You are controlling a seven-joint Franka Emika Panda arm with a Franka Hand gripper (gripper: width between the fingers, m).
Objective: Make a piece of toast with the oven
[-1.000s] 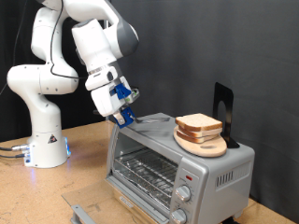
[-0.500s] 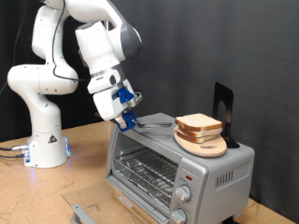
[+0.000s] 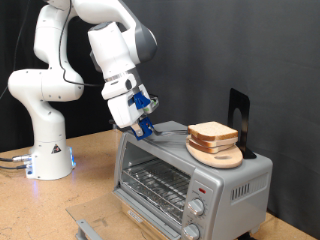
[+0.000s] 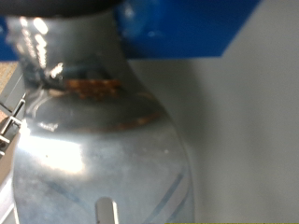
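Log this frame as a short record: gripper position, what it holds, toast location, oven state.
gripper: above the oven's top, toward the exterior view's left end
held item: shiny metal spatula fills the wrist view below the blue fingers
toast: stacked slices on a round wooden board on top of the oven
oven: door open, wire rack visible, nothing seen on it

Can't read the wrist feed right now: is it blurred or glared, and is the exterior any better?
Wrist view: soft, too close, bright glare streaks across a shiny metal utensil. Exterior view: sharp, evenly lit; end effector, oven and stack of toast all legible against a dark backdrop.
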